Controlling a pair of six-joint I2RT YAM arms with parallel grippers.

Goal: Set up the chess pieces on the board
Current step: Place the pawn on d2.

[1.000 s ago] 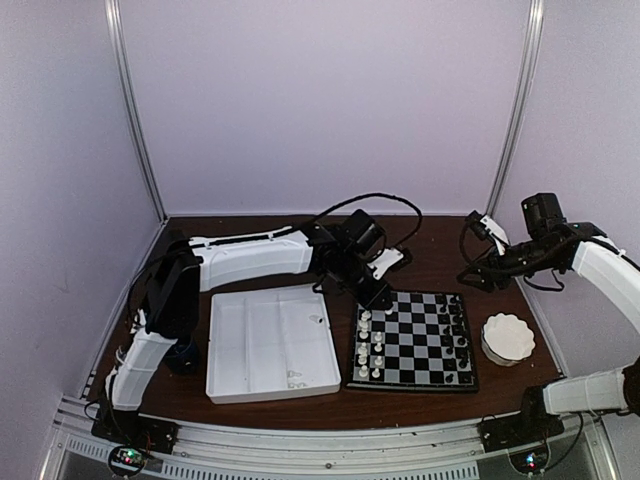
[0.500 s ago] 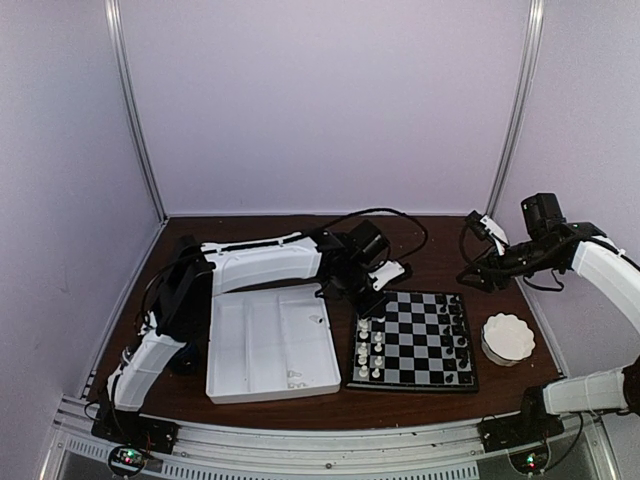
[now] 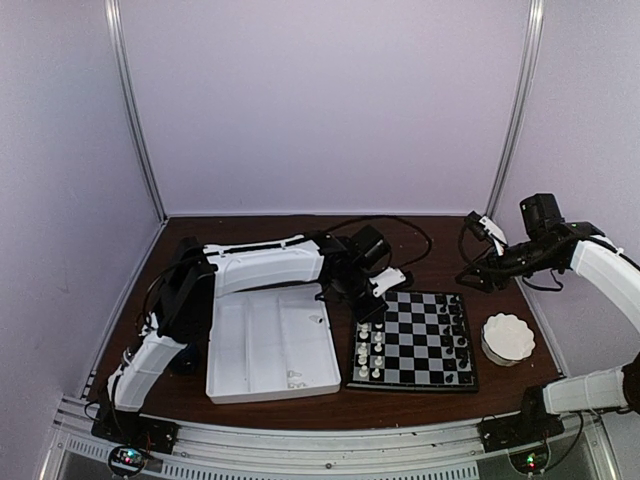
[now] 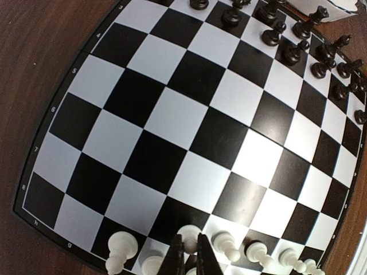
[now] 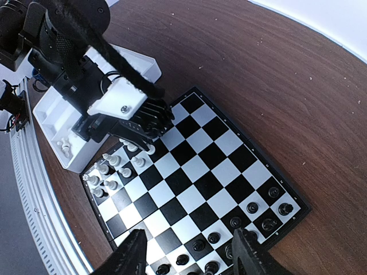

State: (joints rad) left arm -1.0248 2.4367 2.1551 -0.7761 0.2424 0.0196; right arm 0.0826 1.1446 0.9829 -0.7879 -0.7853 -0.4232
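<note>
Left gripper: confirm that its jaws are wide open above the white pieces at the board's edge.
Not right. The left gripper has its jaws shut, not wide open. The left wrist view shows them closed on a white piece. The rest holds: it is above the white pieces at the board's edge.

Dark wooden table (image 3: 420,235) bears white tray (image 3: 250,340), board (image 3: 415,340) and scalloped dish (image 3: 508,338).

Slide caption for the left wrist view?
Left tool, shut, low over white pieces at the near edge of the board; black pieces along the far side.
</note>
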